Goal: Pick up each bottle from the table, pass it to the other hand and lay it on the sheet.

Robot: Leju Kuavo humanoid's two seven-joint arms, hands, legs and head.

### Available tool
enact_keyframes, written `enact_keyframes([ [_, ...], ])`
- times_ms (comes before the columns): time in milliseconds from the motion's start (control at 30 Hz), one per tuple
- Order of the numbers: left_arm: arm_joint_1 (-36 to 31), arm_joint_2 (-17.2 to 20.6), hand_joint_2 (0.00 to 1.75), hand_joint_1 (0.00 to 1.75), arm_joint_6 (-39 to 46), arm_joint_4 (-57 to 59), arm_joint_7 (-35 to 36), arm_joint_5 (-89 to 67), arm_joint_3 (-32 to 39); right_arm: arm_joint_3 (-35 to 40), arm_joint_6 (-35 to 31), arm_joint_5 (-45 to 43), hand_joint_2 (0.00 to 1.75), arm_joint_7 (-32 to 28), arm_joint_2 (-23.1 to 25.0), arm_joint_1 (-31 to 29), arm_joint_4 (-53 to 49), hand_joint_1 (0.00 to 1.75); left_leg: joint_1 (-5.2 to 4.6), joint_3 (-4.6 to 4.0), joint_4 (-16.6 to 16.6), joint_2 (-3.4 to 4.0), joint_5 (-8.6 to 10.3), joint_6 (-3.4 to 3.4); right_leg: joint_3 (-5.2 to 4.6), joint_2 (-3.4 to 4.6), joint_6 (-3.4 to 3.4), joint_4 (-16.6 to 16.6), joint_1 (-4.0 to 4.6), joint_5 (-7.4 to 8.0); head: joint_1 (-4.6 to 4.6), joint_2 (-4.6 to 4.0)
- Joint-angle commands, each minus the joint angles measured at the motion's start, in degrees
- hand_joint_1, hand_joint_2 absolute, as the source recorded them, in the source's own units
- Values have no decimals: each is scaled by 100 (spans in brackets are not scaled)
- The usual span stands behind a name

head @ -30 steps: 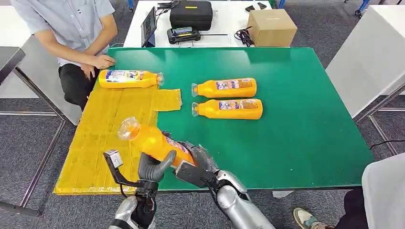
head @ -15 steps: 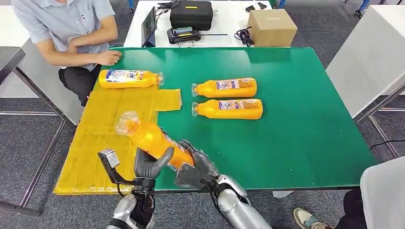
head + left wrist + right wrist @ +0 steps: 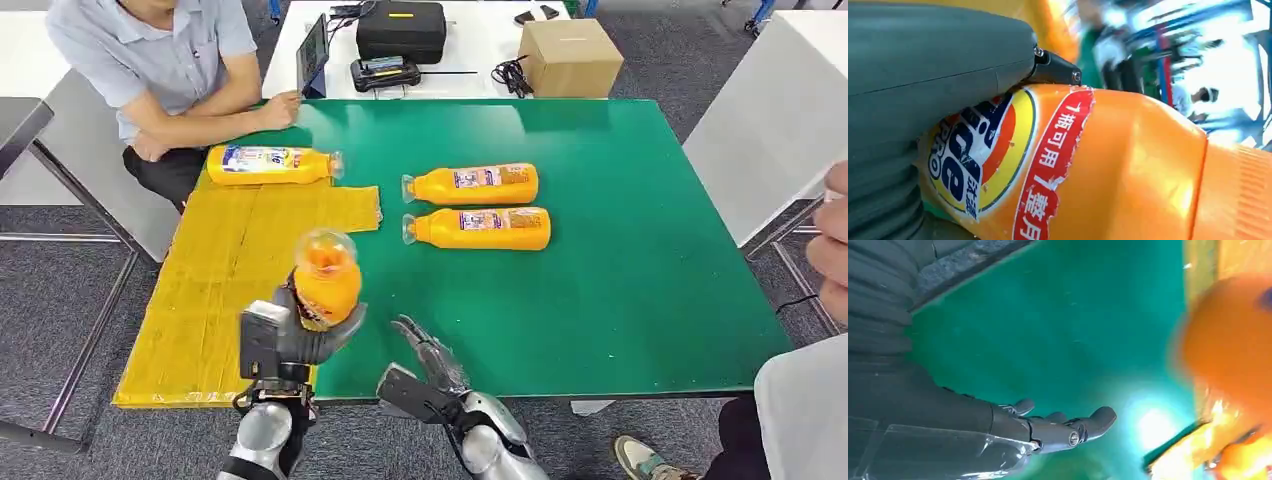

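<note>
My left hand (image 3: 290, 338) grips an orange bottle (image 3: 326, 274) (image 3: 1108, 165), held upright with its clear cap toward the camera, above the near edge of the yellow sheet (image 3: 220, 290). Its label fills the left wrist view. My right hand (image 3: 430, 368) (image 3: 1048, 427) hangs empty with fingers spread, over the green table's (image 3: 620, 260) near edge, apart from the bottle. Another orange bottle (image 3: 268, 164) lies at the sheet's far end. Two more orange bottles (image 3: 472, 184) (image 3: 478, 228) lie side by side mid-table.
A person sits at the far left, one arm (image 3: 240, 112) resting on the table corner. Behind the table stand a black case (image 3: 400, 30), a cardboard box (image 3: 570, 56) and a tablet (image 3: 311, 55). Another person's hand (image 3: 830, 250) shows at the right edge.
My right hand has let go of the bottle and drawn back to the right. My left hand now holds it alone and has tipped it upright. The seated person's arm moved along the table.
</note>
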Motion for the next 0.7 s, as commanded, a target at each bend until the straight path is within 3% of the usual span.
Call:
enact_keyframes([
  [33,-645,425,175,175,46,-67,629,-3119,913,-485,304,22,175,-201,-42,-133,-115,0,3,5,2,18,1,-11,-1,13,-13,6,4,4,-2,0],
  [200,-1174,872,175,175,412,1026,831,-4404,800,-339,389,-109,175,-376,-57,-362,178,0,0,9,-7,2,15,-10,2,-1,-9,-1,1,5,-2,0],
  [400,-1295,1009,175,175,400,1271,884,-4714,737,-294,401,-189,175,-415,-87,-382,181,0,5,14,-4,7,17,-20,7,-1,-15,12,6,4,0,0],
  [600,-1824,1389,175,175,430,2519,898,-4864,888,-161,493,-349,175,-518,-184,-459,125,0,0,12,-7,0,19,-15,4,-5,-8,11,0,3,0,0],
  [700,-1859,1404,175,175,472,2606,845,-4847,921,-148,500,-365,175,-514,-187,-463,111,0,1,9,-4,0,19,-16,0,-6,-9,14,2,3,0,0],
])
